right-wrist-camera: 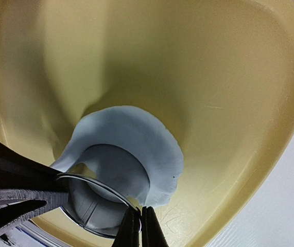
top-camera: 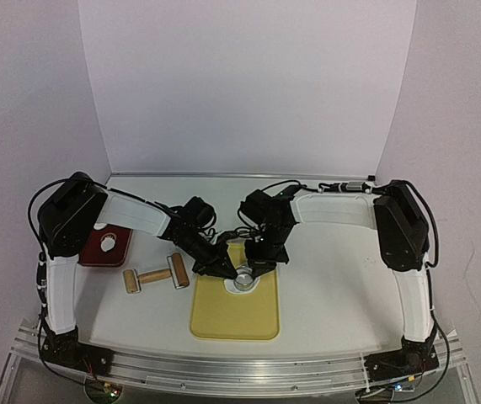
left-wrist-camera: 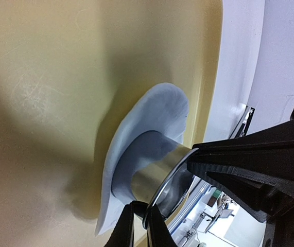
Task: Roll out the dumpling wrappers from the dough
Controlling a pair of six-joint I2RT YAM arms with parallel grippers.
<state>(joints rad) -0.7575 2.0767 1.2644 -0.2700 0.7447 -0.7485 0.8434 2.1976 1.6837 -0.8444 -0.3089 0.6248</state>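
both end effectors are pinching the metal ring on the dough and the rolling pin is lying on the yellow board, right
Not quite. The rolling pin lies on the table, left of the yellow board, as the top external view shows. The rest holds: the left end effector and right end effector both pinch the metal ring on the dough.
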